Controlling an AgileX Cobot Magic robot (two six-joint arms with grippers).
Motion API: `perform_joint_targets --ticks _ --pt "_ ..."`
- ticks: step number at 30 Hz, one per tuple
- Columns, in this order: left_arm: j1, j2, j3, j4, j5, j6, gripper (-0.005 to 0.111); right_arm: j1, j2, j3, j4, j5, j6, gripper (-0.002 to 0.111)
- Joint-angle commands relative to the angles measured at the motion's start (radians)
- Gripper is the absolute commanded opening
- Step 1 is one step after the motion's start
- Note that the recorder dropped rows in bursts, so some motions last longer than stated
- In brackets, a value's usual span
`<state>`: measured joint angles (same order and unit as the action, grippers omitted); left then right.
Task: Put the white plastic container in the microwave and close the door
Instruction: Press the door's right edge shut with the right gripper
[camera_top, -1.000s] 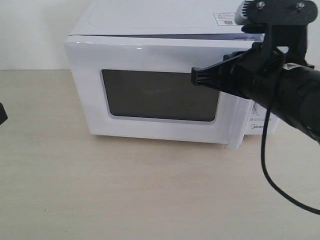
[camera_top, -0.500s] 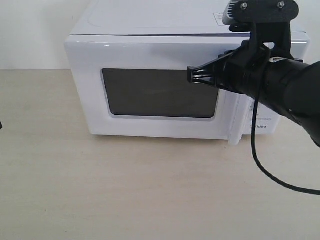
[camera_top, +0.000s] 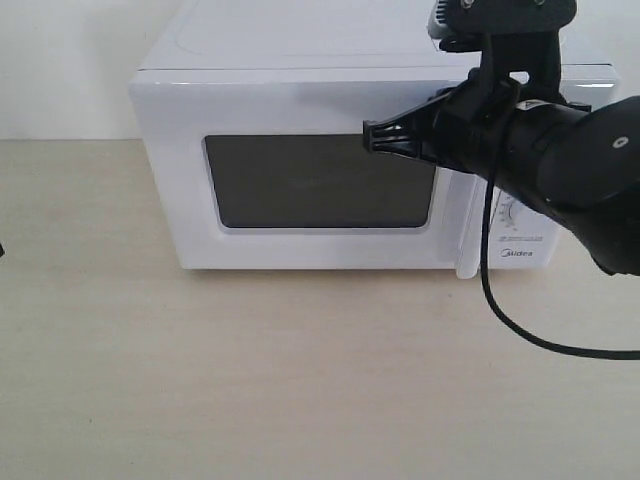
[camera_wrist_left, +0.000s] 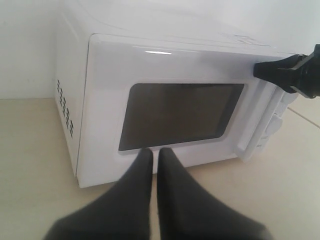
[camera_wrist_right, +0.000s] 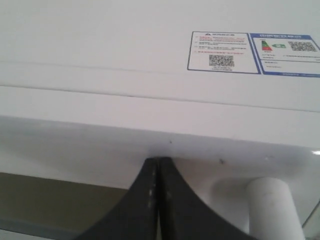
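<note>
I see the QR stickers (camera_wrist_right: 220, 52) atop the microwave (camera_top: 300, 45) only from the right wrist; the exterior view shows the Midea logo (camera_top: 516, 256). Left gripper (camera_wrist_left: 155, 152) and right gripper (camera_wrist_right: 157, 165) are both closed.

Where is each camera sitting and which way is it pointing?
Exterior: in front of the microwave, facing its door; the right pincer reaches in from the right.
Left wrist: low off the front corner, facing the door; left pincer, shut, in the foreground.
Right wrist: close above the door's top edge, facing the stickers and handle; right pincer, shut.
Shared: exterior and left wrist both show door and right pincer.
</note>
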<state>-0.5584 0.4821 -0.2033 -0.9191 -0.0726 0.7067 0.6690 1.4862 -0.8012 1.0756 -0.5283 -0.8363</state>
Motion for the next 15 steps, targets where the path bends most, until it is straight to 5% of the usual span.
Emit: perform_joint_targets --ticks 1,9,15 --pt "0.002 -0.005 0.002 -0.006 -0.018 0.006 0.004 -0.012 0.012 -0.016 -0.009 -0.03 -0.011 0.0" --pt "0.002 -0.005 0.002 -0.006 -0.032 0.015 0.004 0.013 -0.004 0.016 0.014 0.02 -0.011 0.0" --pt "0.002 -0.005 0.007 -0.006 -0.058 0.022 0.004 0.312 -0.249 0.333 0.034 -0.204 0.055 0.0"
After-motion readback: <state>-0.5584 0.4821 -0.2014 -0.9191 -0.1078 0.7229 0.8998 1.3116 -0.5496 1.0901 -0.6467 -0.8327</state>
